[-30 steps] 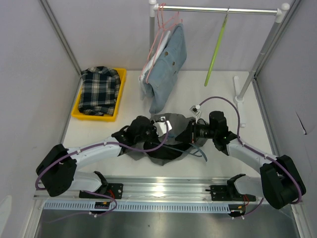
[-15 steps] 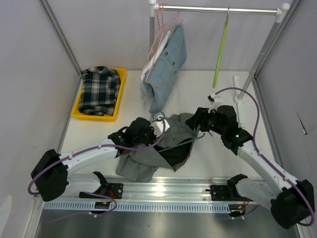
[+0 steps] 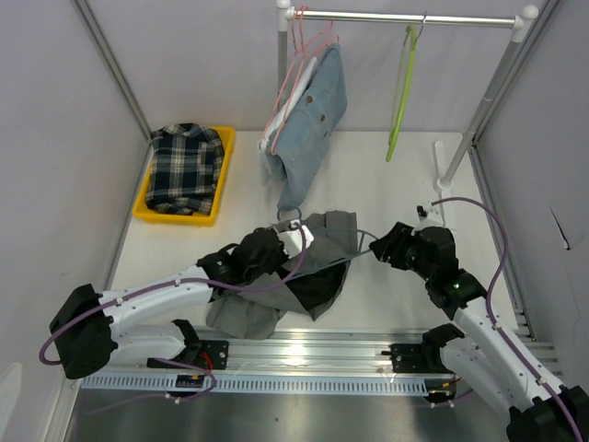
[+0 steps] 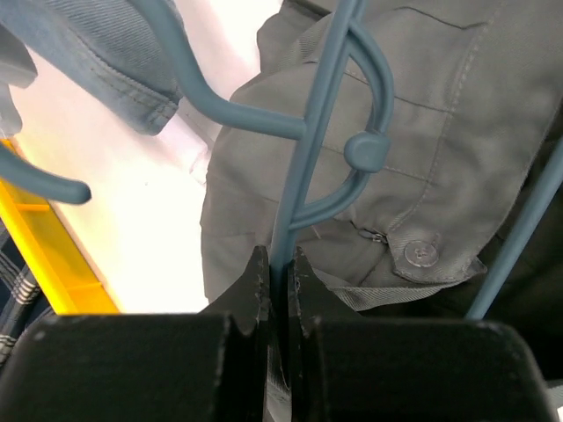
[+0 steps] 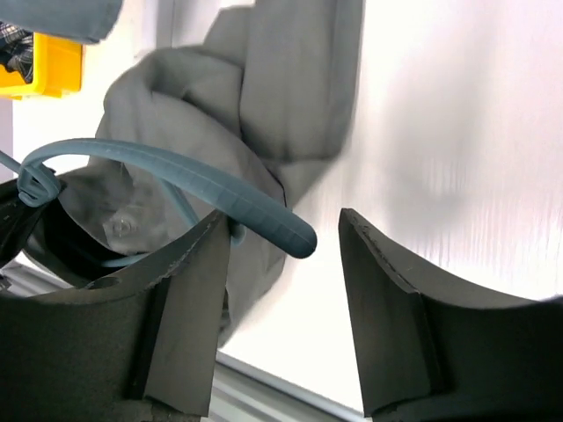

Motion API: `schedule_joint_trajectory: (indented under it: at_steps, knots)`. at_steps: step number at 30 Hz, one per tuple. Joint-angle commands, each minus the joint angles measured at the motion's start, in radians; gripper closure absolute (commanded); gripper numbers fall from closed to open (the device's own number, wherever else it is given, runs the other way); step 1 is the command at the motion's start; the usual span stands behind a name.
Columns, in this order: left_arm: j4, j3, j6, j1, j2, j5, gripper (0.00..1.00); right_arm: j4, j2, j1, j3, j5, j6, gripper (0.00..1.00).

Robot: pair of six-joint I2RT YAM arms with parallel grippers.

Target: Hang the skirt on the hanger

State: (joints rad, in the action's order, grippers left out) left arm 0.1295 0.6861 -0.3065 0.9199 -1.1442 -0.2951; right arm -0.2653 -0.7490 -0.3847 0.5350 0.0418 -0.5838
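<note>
left jaws pinch the hanger (image 4: 303, 176), skirt (image 4: 457, 114) just behind.

Sitting at the far left of the white table (image 3: 386, 189) and holding a folded dark plaid shirt (image 3: 187, 168): yellow tray (image 3: 177, 218). Spanning the far edge overhead and carrying, at the left end, a light-blue denim garment (image 3: 317, 120) hanging from pink wire hangers (image 3: 304, 46) and draping down almost to the tabletop: metal clothes rail (image 3: 368, 17). Dangling alone at a slant toward the right end of the same rail, well apart from the denim: slim green hanger (image 3: 400, 87).
</note>
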Motion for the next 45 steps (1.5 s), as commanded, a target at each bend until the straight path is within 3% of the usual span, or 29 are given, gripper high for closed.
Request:
schedule_joint_trajectory:
  at_steps: [1,5,8,9,11,17,23,27,37,40,42,45]
  knots:
    - [-0.087,0.009,0.007,0.008,0.052,-0.163,1.0,-0.051,0.075,0.033,-0.044,0.0,-0.027,0.43]
    - [-0.108,0.0,-0.009,0.022,0.063,-0.202,1.0,-0.052,0.138,0.078,-0.059,0.044,-0.011,0.38]
    - [-0.117,-0.005,-0.011,0.023,0.07,-0.231,1.0,-0.006,0.183,0.084,-0.089,0.143,-0.008,0.41]
    - [-0.119,-0.003,-0.011,0.023,0.072,-0.236,1.0,-0.005,0.192,0.083,-0.095,0.147,-0.013,0.47]
    - [-0.117,0.004,-0.011,0.023,0.064,-0.253,1.0,-0.012,0.245,0.083,-0.122,0.145,-0.017,0.47]
    - [-0.1,0.006,-0.008,0.023,0.046,-0.279,1.0,-0.009,0.385,0.115,-0.176,0.135,-0.065,0.39]
    - [-0.113,-0.011,-0.017,0.023,0.081,-0.237,1.0,0.121,0.271,0.127,-0.13,0.312,-0.027,0.41]
    - [-0.106,0.004,-0.013,0.023,0.075,-0.236,1.0,0.098,0.16,0.074,-0.076,0.38,0.061,0.47]
    - [-0.087,0.023,-0.014,0.027,0.083,-0.233,1.0,0.207,-0.062,-0.321,-0.101,0.103,0.125,0.49]
    - [-0.074,0.026,-0.016,0.028,0.09,-0.237,1.0,0.265,-0.133,-0.335,-0.125,0.046,0.111,0.51]
    - [-0.068,0.026,-0.016,0.03,0.095,-0.242,1.0,0.304,-0.177,-0.316,-0.13,0.009,0.107,0.6]
    - [-0.056,0.027,-0.014,0.03,0.101,-0.243,1.0,0.356,-0.21,-0.275,-0.141,0.007,0.102,0.61]
